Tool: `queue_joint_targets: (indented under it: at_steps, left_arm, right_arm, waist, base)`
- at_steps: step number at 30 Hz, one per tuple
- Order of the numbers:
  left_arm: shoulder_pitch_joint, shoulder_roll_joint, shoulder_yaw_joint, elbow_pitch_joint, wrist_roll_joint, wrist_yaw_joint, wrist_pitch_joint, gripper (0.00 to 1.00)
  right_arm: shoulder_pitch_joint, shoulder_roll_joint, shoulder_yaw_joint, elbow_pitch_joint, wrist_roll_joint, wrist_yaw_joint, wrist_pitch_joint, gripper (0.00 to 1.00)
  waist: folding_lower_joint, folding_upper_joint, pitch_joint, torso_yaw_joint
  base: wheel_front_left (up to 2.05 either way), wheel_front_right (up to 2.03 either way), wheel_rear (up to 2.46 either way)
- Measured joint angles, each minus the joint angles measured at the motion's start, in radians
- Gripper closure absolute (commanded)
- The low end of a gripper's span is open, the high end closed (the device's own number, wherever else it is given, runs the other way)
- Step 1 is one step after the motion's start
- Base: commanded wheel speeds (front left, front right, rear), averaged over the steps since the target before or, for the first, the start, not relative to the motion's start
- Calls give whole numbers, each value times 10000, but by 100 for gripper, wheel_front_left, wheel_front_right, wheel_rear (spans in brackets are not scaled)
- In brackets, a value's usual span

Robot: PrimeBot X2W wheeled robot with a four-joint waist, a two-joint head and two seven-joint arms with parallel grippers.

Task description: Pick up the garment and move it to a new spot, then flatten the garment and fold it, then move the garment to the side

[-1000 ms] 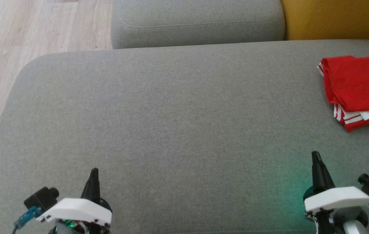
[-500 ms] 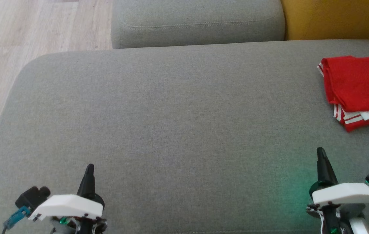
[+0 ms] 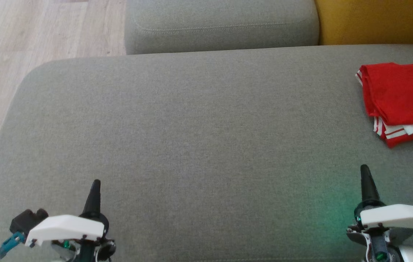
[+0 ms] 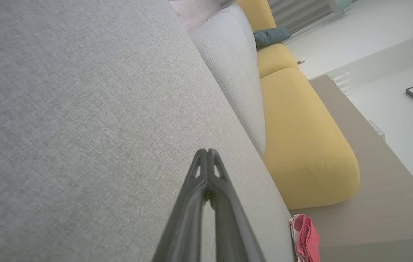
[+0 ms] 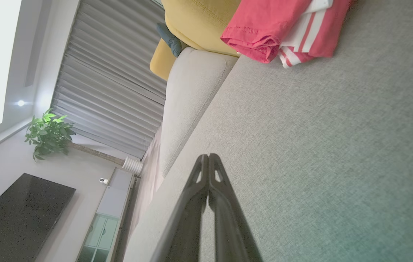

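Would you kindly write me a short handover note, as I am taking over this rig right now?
Left end effector: shut, empty, over the near left of the grey seat cushion.
Right end effector: shut, empty, over the near right, apart from the garment.
Garment: red with white stripes, lying in a folded stack at the cushion's far right, partly cut off by the head view's edge.
Done, by the look of it: garment folded and set to the side.
Left: probably nothing; perhaps check that the fold is tidy.
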Motion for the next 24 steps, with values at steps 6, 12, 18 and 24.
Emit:
queue_joint_targets:
  at_steps: [6,12,18,24]
  left_arm:
    - [-122,-2,209,-50,-623,-96,180,100]
    - [-128,0,320,-58,-1260,-192,328,100]
    - [-147,-2,527,-75,-1879,-278,491,100]
    - [-248,-2,619,-84,-2416,-299,639,100]
  right_arm:
    - [-40,-2,-86,-15,683,0,104,100]
    - [-200,-2,-201,-59,1358,0,198,100]
    - [-203,-2,-303,-59,2034,0,366,100]
    - [-204,-2,-357,-65,2602,0,454,100]
  waist:
    - [0,0,1,2]
    - [0,0,1,5]
    - [0,0,2,7]
    - [0,0,2,9]
  base:
    - [0,0,0]
    - [0,0,0]
    - [0,0,0]
    - [0,0,0]
